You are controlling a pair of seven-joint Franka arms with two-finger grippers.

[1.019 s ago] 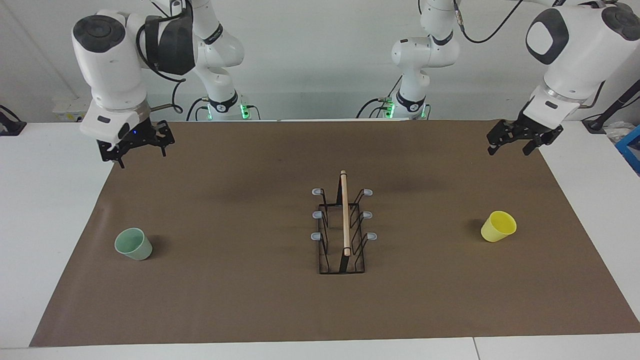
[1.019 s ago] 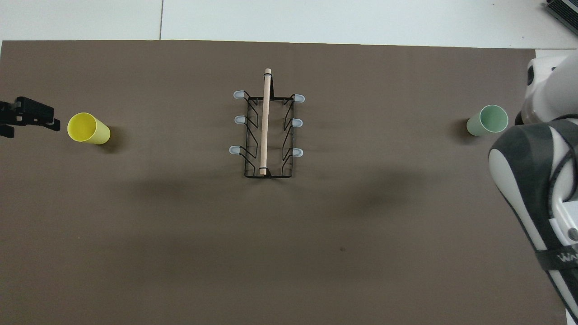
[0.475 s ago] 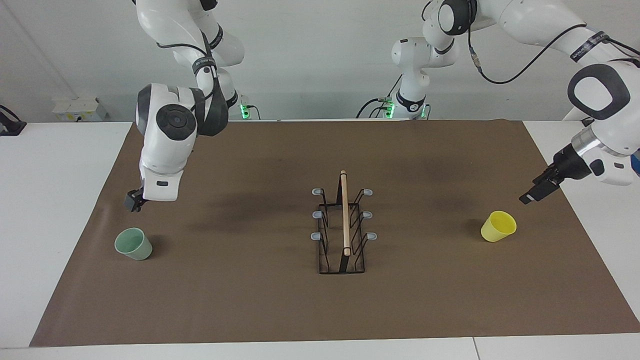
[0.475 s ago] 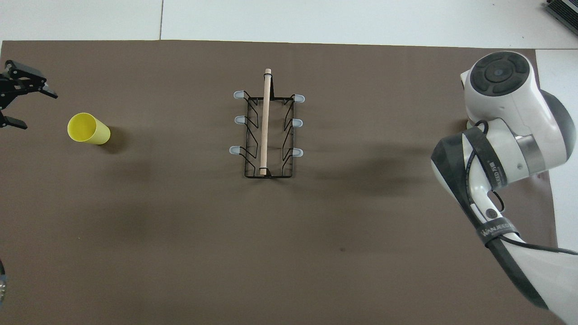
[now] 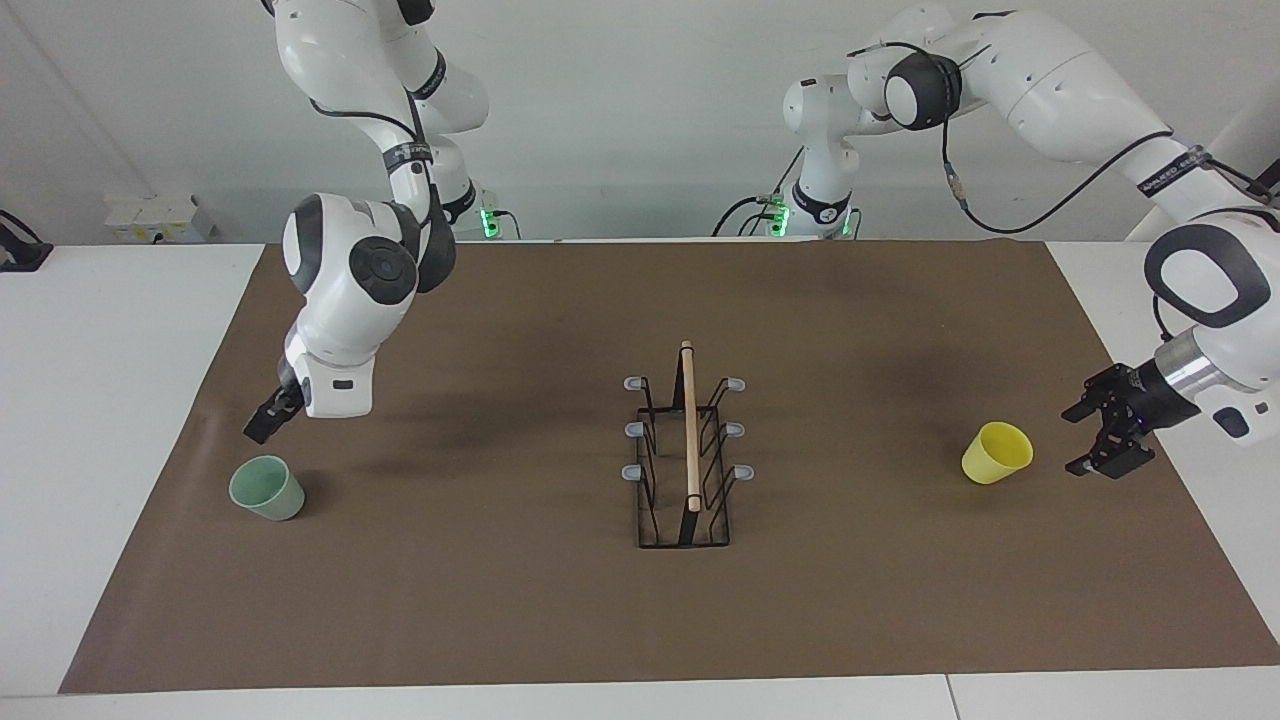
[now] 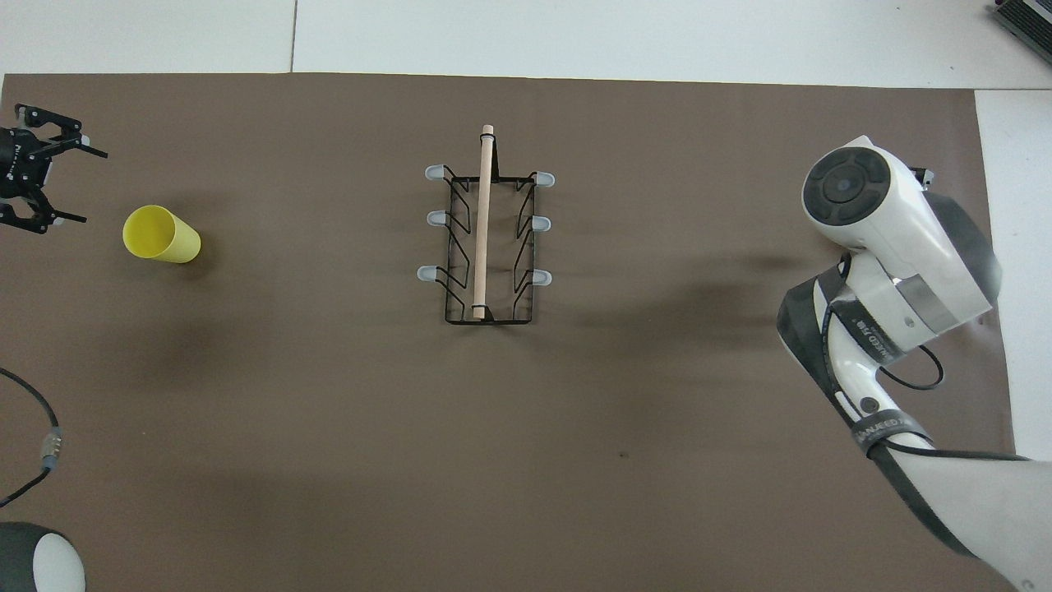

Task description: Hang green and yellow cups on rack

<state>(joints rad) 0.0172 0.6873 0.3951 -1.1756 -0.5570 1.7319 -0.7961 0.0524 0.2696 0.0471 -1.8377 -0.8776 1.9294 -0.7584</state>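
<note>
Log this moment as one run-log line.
left tool open beside yellow cup | right tool above green cup | rack empty

Even, bright, diffuse lighting; both views sharp.

Light comes from above: soft, blurred arm shadows lie on the brown mat (image 5: 500,600) beside the rack (image 5: 686,455), and a short soft shadow sits at the yellow cup (image 6: 160,235). No glare on the mat; mild sheen on the white arm shells. No motion blur. Straight mat edges show little distortion.
</note>
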